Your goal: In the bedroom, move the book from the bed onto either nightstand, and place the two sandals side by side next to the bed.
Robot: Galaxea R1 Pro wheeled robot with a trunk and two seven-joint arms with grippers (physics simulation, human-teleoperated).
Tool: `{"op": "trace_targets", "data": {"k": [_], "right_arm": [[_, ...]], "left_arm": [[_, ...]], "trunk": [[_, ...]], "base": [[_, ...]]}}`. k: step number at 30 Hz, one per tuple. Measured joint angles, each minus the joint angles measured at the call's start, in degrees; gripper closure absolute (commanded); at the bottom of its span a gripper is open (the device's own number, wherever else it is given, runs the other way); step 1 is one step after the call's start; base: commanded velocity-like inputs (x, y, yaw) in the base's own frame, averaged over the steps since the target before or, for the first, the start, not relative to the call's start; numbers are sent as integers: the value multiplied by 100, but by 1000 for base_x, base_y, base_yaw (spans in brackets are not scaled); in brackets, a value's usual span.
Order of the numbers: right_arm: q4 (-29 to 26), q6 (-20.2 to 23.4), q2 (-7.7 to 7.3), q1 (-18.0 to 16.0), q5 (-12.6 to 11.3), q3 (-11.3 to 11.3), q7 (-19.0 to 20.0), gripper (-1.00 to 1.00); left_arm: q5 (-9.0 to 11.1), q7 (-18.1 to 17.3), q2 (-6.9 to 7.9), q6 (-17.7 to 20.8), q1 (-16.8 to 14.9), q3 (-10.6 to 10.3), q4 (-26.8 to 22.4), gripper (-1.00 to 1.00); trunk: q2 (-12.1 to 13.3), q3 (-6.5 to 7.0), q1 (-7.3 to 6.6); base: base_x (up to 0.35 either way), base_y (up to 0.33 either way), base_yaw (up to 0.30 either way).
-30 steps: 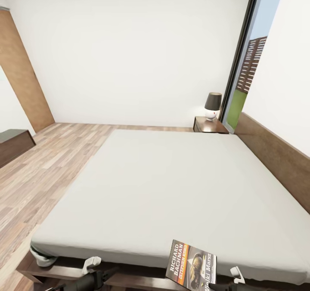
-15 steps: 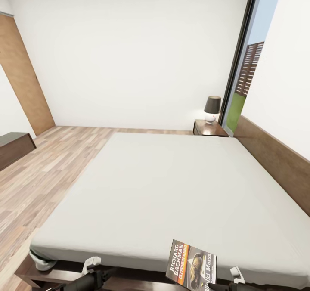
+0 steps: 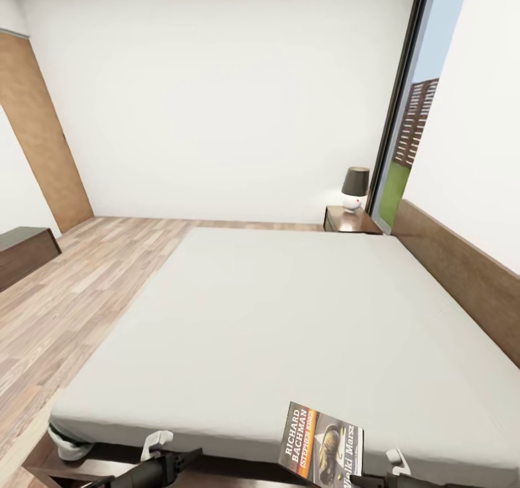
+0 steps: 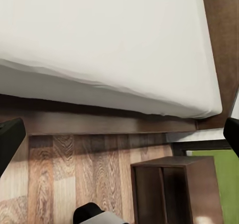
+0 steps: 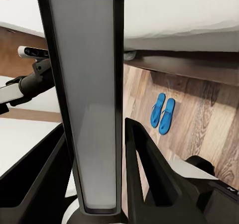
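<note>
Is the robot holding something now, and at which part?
Yes: the right tool holds the book by its lower edge. The left tool is open and holds nothing.

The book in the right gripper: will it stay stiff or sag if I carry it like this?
The book looks thick, so probably fairly heavy and stiff. In the right wrist view it stands edge-on and straight between the fingers, so no sag so far. A glossy cover might slip.
</note>
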Motion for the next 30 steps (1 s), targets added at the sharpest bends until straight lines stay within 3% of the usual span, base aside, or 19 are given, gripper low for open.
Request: {"op": "trace_targets", "data": {"k": [30], "right_arm": [[0,0,0,0,0,3,-8,100]], "left_arm": [[0,6,-1,0,0,0,2,-100]], "trunk": [[0,279,0]], "base": [[0,0,0]]}}
